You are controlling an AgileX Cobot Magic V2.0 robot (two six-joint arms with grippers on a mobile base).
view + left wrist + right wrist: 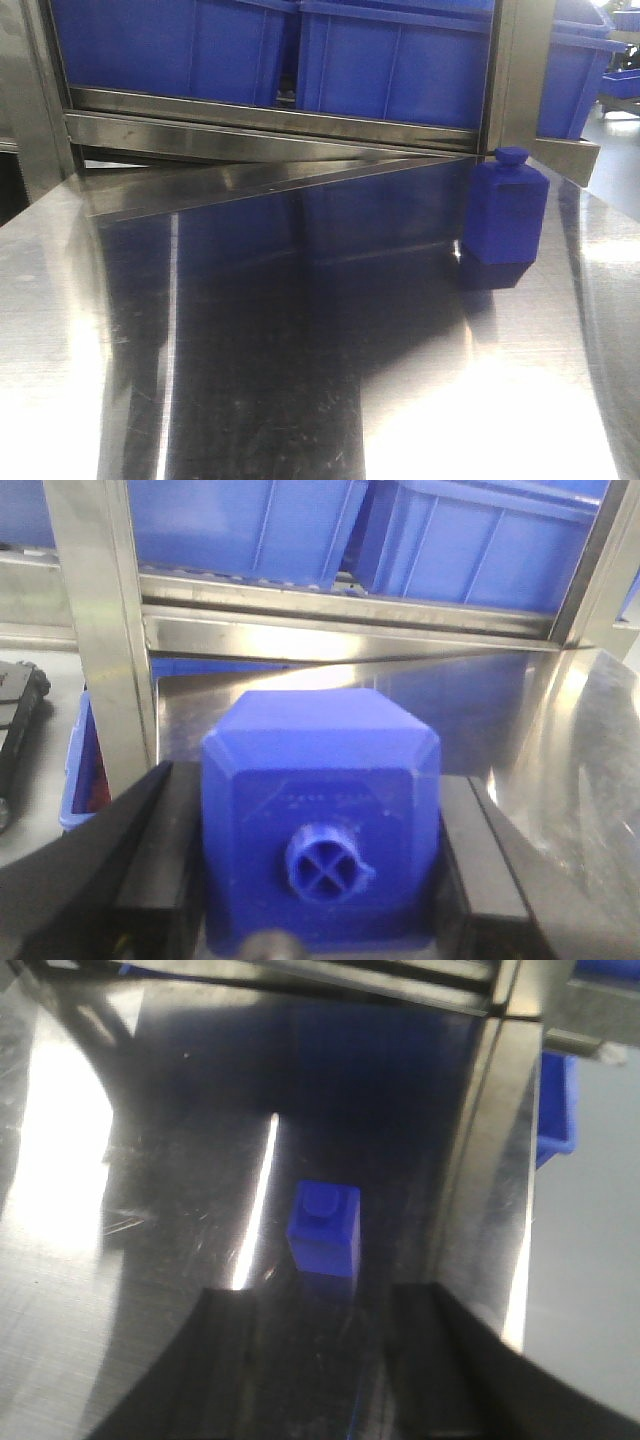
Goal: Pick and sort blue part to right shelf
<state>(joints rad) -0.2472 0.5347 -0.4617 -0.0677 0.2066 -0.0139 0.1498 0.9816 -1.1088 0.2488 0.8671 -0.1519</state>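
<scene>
Looks like carry step: left gripper (320, 780) clamped on blue part (320, 745); second blue part (505, 225) stands at 3 o'clock on steel table (300, 380), right gripper (320, 1305) spread open at its 6 o'clock, next likely needs centred advance, then close.

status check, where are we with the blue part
Left gripper shut on blue part. Right gripper open, facing second blue part upright on steel table. Nothing blocking it.

I see a polished steel table (300, 400) throwing hard white glare back at my cameras. Behind it a steel shelf frame (270, 120) carries blue plastic bins (400, 60), with grey floor (622, 140) at far right.
</scene>
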